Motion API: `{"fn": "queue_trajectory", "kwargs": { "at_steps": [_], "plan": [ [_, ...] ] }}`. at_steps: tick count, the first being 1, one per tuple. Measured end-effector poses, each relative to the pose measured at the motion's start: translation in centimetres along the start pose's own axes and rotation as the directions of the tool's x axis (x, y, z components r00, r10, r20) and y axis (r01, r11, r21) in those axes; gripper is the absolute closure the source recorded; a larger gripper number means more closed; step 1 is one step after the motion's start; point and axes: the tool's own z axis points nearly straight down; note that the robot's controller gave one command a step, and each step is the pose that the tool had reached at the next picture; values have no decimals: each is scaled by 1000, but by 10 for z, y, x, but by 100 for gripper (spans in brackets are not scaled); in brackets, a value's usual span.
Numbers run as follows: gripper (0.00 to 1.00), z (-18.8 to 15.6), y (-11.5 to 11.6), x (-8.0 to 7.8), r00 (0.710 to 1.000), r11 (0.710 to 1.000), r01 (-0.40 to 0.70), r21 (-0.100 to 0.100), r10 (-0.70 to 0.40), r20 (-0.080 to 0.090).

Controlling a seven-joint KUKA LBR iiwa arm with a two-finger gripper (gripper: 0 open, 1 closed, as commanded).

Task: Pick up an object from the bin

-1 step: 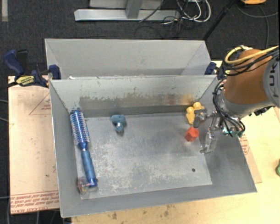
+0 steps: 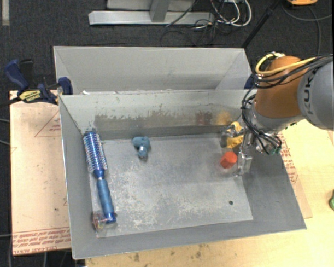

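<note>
Hanging low at the floor of the bin [image 2: 175, 206], the gripper [image 2: 243, 165] stands well to the right of the blue hairbrush [image 2: 98, 176], across the floor from it. A small red block [image 2: 227, 161], bright, squat and roughly cube-shaped, lies right beside the gripper on its hairbrush side. Whether the gripper is spread or closed cannot be told. A small light-blue lump [image 2: 141, 146] lies near the hairbrush's bristle head, to its right
</note>
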Motion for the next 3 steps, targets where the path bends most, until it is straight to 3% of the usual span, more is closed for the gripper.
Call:
{"fn": "queue_trajectory", "kwargs": {
  "at_steps": [1,2,3],
  "plan": [
    [0,3,-19,9,966,966,260,-1,-260,2],
    [100,3,-19,9,965,965,262,0,-262,1],
    [0,3,-19,9,965,965,262,0,-262,2]
  ]
}}
